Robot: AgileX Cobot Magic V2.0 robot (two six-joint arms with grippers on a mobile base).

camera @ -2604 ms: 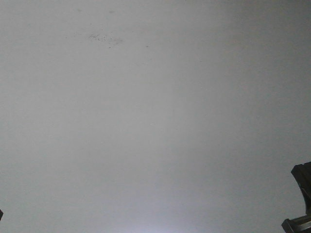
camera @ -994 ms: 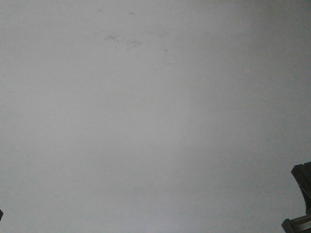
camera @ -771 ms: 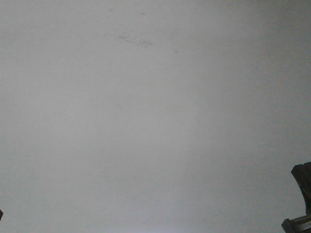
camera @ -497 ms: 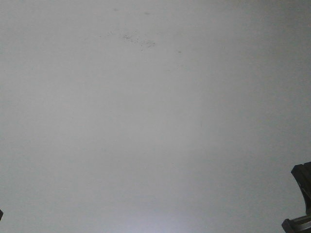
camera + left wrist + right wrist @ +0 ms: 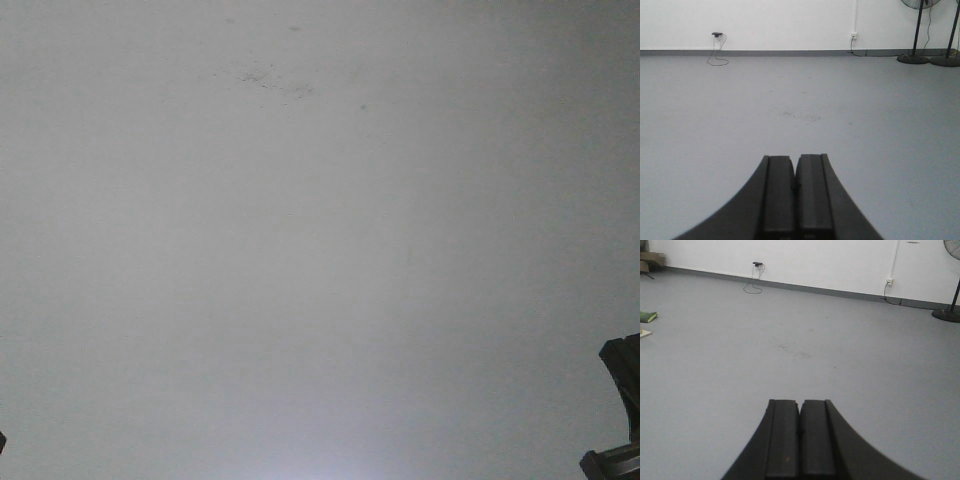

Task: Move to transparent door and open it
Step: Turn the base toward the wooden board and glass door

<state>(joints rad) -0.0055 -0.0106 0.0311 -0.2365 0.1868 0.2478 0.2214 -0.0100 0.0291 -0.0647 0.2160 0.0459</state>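
Door unseen beyond left gripper and right gripper, both pressed together; probably heavy, fragile glass, best gripped by handle.

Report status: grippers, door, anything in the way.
Left gripper and right gripper shut, empty. Door not in view. Floor runs to wall; fan stands far right.

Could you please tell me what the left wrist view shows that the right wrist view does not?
Only the left wrist view shows two fan stands together and the shut left gripper. Only the right wrist view shows a green object and brown items at the left edge, plus the shut right gripper. Both show the grey floor, white wall, a socket, a black plug with trailing cable and dark specks; neither shows the door.
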